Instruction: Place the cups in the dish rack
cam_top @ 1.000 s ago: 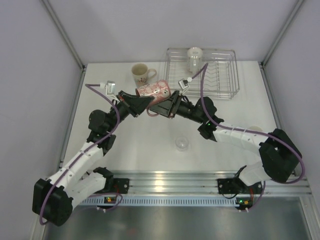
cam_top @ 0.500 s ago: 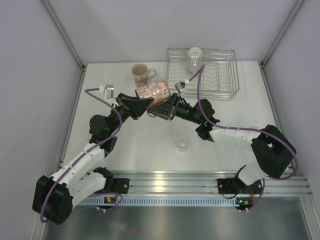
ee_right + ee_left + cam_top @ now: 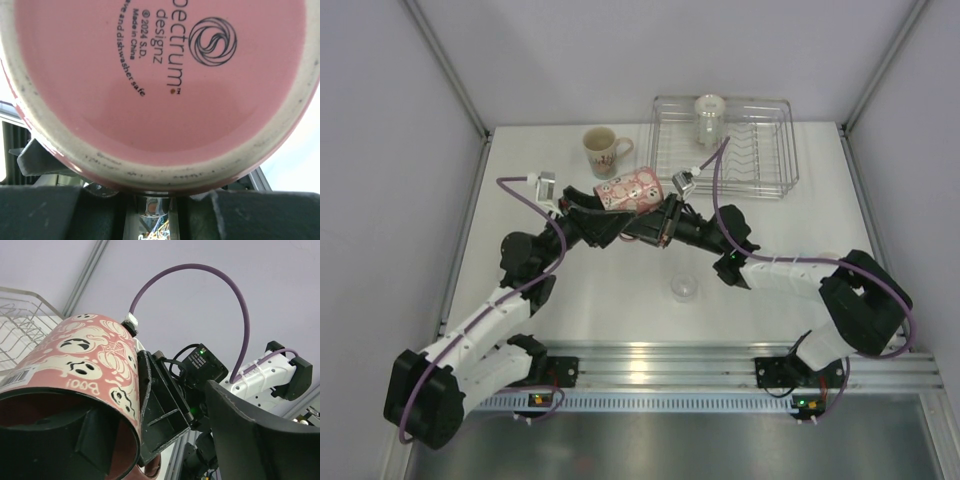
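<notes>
A pink mug [image 3: 630,188] printed with ghosts and pumpkins hangs on its side above the table, between the two grippers. My right gripper [image 3: 648,214] is shut on it near its handle; the right wrist view is filled by the mug's base [image 3: 160,75] above that gripper [image 3: 155,212]. My left gripper [image 3: 607,208] is open: one finger [image 3: 92,440] sits inside the mug's mouth [image 3: 85,365], the other finger [image 3: 260,440] stands well clear. The dish rack [image 3: 790,150] lies at the back right with a white cup [image 3: 709,118] in it.
A cream floral mug [image 3: 602,148] stands upright left of the rack. A small clear glass [image 3: 684,288] sits on the table in front of the arms. Rack wires [image 3: 20,325] show at the left of the left wrist view.
My left gripper's jaws have spread apart off the pink mug. The right gripper has closed on it. The mug has shifted slightly toward me.
</notes>
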Controlling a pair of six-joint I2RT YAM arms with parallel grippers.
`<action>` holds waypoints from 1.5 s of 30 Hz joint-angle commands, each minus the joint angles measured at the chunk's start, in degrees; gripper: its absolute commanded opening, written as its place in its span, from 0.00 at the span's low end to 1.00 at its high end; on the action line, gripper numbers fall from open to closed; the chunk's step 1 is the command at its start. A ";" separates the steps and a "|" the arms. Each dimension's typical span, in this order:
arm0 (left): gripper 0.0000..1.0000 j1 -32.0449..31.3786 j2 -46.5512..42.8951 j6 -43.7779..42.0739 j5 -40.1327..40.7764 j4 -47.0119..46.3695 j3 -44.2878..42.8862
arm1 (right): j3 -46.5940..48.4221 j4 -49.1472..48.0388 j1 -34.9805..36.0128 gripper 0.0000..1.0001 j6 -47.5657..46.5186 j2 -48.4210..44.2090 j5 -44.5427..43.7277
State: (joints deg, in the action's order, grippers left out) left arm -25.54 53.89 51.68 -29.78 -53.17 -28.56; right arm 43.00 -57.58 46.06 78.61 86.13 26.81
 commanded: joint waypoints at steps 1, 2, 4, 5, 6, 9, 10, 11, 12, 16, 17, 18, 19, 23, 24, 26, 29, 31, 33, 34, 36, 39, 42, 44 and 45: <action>0.73 -0.21 -0.89 0.44 -1.60 -3.26 0.61 | 0.59 -11.24 -0.53 0.00 -1.70 -2.81 -0.88; 0.76 -0.21 -1.24 0.09 -1.34 -2.65 0.87 | 0.07 -11.24 -0.88 0.00 -1.70 -3.24 -0.88; 0.83 -0.21 -1.68 -1.31 -0.72 -0.29 1.22 | -0.64 -11.85 -1.85 0.00 -1.44 -3.60 -0.88; 0.88 -0.21 -2.55 -1.84 0.07 0.86 1.48 | -1.42 -12.20 -2.20 0.00 -1.35 -4.03 -0.88; 0.91 -0.13 -2.73 -2.28 0.42 1.83 1.57 | -2.04 -13.42 -2.73 0.00 -1.09 -4.21 -0.79; 0.98 -0.13 -4.14 -3.69 1.82 4.73 2.36 | -3.97 -14.14 -4.66 0.00 -0.39 -5.35 -0.36; 0.98 -0.12 -4.49 -4.04 2.35 5.26 2.54 | -4.50 -14.22 -5.80 0.00 -0.30 -5.53 -0.27; 0.98 -0.21 -4.93 -4.91 2.71 7.27 2.71 | -5.46 -14.05 -6.51 0.00 -0.38 -6.31 -0.09; 0.98 -0.21 -5.72 -5.36 3.14 8.07 2.72 | -5.82 -13.79 -7.12 0.00 -0.47 -6.76 0.00; 0.98 -0.21 -7.83 -8.17 6.48 14.39 2.63 | -7.84 -11.42 -10.29 0.00 -1.35 -8.87 0.61; 0.98 -0.21 -8.36 -9.83 7.19 16.23 2.11 | -8.63 -10.11 -11.51 0.00 -1.96 -9.83 0.79; 0.98 -0.21 -8.88 -10.80 7.63 19.39 2.01 | -8.99 -9.22 -12.13 0.00 -2.32 -10.27 0.79; 0.98 -0.21 -9.93 -12.38 8.59 20.46 2.10 | -9.25 -8.43 -13.27 0.00 -2.75 -10.80 0.79; 0.98 -0.21 -13.18 -15.89 12.36 27.75 1.75 | -9.61 -4.48 -16.52 0.00 -4.86 -13.17 2.02; 0.98 -0.21 -13.80 -16.69 13.07 29.77 1.31 | -9.17 -0.90 -17.58 0.00 -5.65 -13.70 2.37; 0.98 -0.21 -15.56 -19.67 15.61 35.57 -0.17 | -6.46 4.29 -19.86 0.00 -10.11 -15.54 2.37; 0.98 -0.21 -17.49 -21.53 19.31 42.86 -2.37 | 0.72 21.41 -21.01 0.00 -21.24 -17.30 -0.96; 0.98 -0.21 -19.95 -20.58 22.12 44.20 -2.56 | 5.14 32.37 -21.01 0.00 -26.38 -16.61 -4.72; 0.98 -0.21 -20.93 -19.43 24.14 46.48 -3.34 | 11.73 38.13 -20.93 0.00 -32.62 -14.86 -7.89; 0.98 -0.21 -20.93 -19.25 23.72 47.18 -3.87 | 13.93 41.03 -21.01 0.00 -34.73 -14.06 -9.56; 0.98 -0.21 -19.71 -18.90 22.93 49.47 -5.71 | 20.08 47.45 -21.01 0.00 -40.18 -11.34 -14.57; 0.98 -0.21 -18.30 -19.07 22.23 54.55 -9.23 | 27.12 53.79 -21.01 0.00 -46.25 -6.77 -22.39; 0.98 -0.21 -18.47 -19.34 21.78 55.97 -10.12 | 33.80 59.23 -21.01 0.00 -50.47 -1.24 -29.42; 0.98 -0.13 -19.96 -19.25 22.04 56.15 -9.85 | 37.57 61.18 -20.84 0.00 -52.67 2.36 -33.56; 0.98 -0.21 -20.40 -19.25 22.05 56.07 -9.77 | 38.64 61.79 -20.75 0.00 -53.38 3.51 -35.05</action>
State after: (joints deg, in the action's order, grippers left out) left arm -25.56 35.05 33.01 -8.05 1.19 -36.64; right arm 75.59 2.24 25.43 32.95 86.63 1.08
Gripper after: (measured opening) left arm 0.983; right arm 0.211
